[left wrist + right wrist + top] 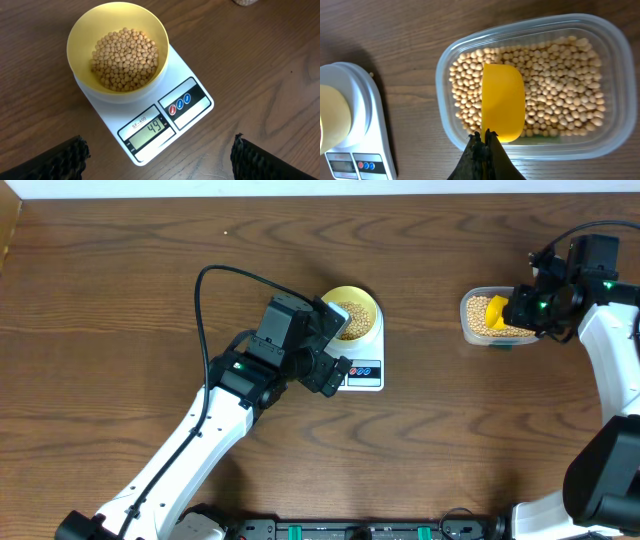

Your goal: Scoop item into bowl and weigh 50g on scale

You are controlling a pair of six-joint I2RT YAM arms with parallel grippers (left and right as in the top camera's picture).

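The pale yellow bowl (117,47) stands on the white scale (165,112) and holds a heap of tan beans (125,59); the display reads 49. My left gripper (159,159) is open and empty, hovering at the left side of the scale (362,370). My right gripper (485,137) is shut on the handle of the bright yellow scoop (503,100), whose bowl is over the beans (560,85) in the clear tub (445,75). Overhead, the scoop (497,312) is over the tub (470,315) at the right, and the bowl (352,312) is at centre.
The brown wooden table (130,270) stretches wide to the left and back. The left arm's body (290,345) partly covers the scale's left side. The right arm (610,330) stands at the right edge.
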